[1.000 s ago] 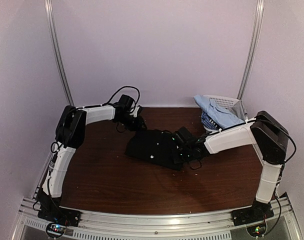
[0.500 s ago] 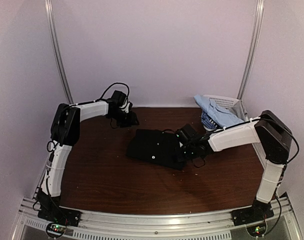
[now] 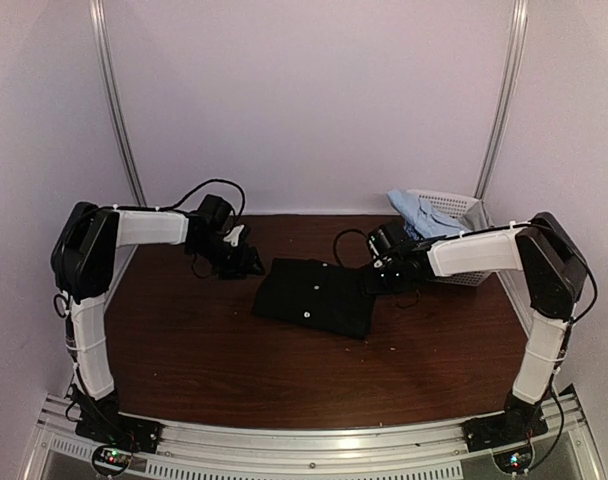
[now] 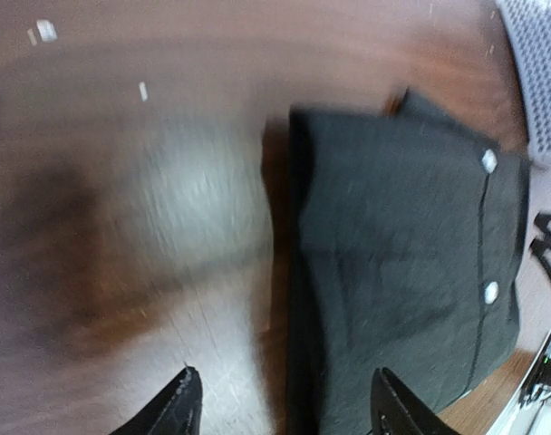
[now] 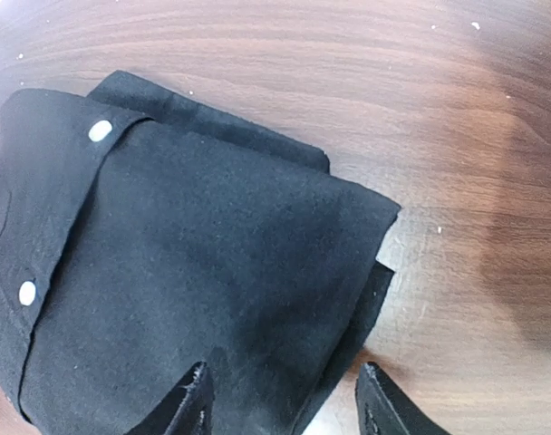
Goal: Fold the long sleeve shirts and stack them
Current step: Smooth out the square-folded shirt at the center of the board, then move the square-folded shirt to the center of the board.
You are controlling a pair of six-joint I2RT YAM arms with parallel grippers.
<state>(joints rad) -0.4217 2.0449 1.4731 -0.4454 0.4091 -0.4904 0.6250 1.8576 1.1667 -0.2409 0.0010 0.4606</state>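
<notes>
Folded black shirt (image 3: 314,297) at mid-worktop (image 3: 234,370), an arm reaching in from either side.
The shirt lies flat, pale buttons facing up. The left arm, elbow raised, stretches its forearm level toward the shirt's left edge. The left hand (image 3: 246,262) hangs just beside that edge, fingers spread, gripping nothing. The right arm mirrors it. The right hand (image 3: 374,280) sits above the shirt's right corner, fingers apart and empty. Behind and right of the shirt, a pale blue shirt (image 3: 424,213) drapes over a white basket (image 3: 456,205).
</notes>
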